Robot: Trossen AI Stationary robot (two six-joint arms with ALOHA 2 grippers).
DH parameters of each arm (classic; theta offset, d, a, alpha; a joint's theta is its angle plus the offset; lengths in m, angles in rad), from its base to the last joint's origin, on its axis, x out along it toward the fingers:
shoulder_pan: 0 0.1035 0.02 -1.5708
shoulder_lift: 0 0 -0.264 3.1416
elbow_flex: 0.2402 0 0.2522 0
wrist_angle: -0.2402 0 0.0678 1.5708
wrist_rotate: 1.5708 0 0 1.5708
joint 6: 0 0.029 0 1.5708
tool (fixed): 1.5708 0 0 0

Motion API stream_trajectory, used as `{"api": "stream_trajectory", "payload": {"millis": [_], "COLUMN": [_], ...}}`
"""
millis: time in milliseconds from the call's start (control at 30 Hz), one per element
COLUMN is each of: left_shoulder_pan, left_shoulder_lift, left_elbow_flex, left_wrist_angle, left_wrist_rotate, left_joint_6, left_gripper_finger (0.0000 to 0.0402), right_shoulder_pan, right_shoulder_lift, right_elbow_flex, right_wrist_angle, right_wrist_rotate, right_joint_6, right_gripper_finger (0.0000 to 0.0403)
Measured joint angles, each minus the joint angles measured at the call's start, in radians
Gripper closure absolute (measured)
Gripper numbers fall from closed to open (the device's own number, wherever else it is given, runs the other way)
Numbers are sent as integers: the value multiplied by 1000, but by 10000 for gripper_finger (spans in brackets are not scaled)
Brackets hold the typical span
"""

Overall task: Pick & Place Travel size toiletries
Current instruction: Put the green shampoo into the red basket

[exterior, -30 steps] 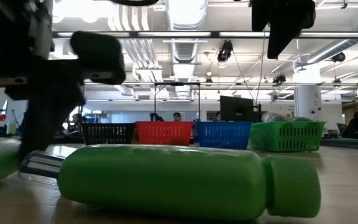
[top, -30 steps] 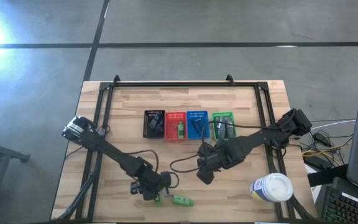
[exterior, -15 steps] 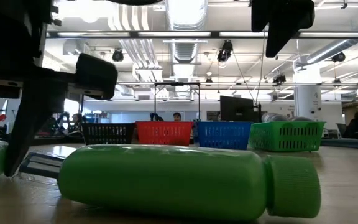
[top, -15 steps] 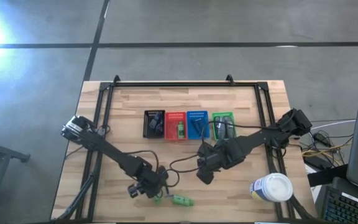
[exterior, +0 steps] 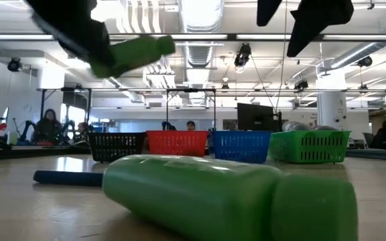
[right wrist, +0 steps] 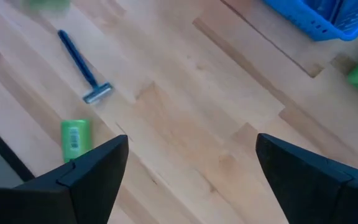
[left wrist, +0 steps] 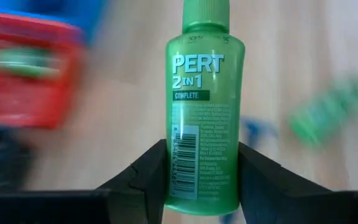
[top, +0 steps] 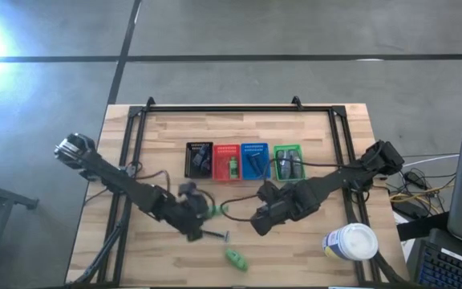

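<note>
My left gripper [top: 201, 213] is shut on a bright green bottle [left wrist: 204, 112] labelled PERT 2 in 1, raised above the table's near middle; in the low view the bottle [exterior: 129, 53] hangs in the air. A second green bottle [top: 235, 258] lies on its side near the near edge, large in the low view's foreground [exterior: 226, 201]. A blue razor [top: 215, 235] lies flat between them. My right gripper [right wrist: 188, 162] is open, hovering above bare wood right of the left gripper [top: 260, 222]. My left gripper pinches the green bottle's lower body [left wrist: 197, 186] between its two fingers [left wrist: 151, 171], one on each side. The bottle lies along the fingers and its cap [left wrist: 206, 12] points away from the wrist. It is lifted clear of the table, tilted with the cap end higher.
Black [top: 199, 159], red [top: 227, 161], blue [top: 255, 159] and green [top: 289, 160] baskets stand in a row at the table's middle, holding small items. A large white canister [top: 351, 241] stands near the right near corner. A black frame rail [top: 215, 108] runs along the far edge.
My left gripper has risen from the table near the near edge and moved toward the far edge, carrying one green bottle lifted clear. The razor that lay beneath it now shows. The other green bottle on the table has turned about.
</note>
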Motion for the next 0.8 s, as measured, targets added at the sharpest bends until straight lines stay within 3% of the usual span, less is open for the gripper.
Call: {"api": "stream_trajectory", "payload": {"millis": [133,200,300,433,533,800], "left_shoulder_pan": [-16,4,81,199,260,418], "left_shoulder_lift": [-78,-97,-89,-50,-26,42], "left_elbow_flex": [-39,-53,-63,-64,-64,-64], "left_wrist_angle": [66,75,76,125,189,232], "left_wrist_rotate": [-355,-473,-446,-301,-220,-120], "left_joint_6": [-153,-245,-395,-572,-601,-676], "left_gripper_finger": [248,248,248,248,248,248], "right_shoulder_pan": [-3,-9,-15,-29,-39,-25], "right_shoulder_lift": [-4,-10,-19,-35,-52,-137], "right_elbow_flex": [0,0,0,0,0,2], "right_wrist_angle": [21,15,11,27,36,34], "right_wrist_rotate": [1,21,94,135,137,233], "right_joint_6": [60,114,196,222,217,247], "right_gripper_finger": [49,52,60,73,83,107]}}
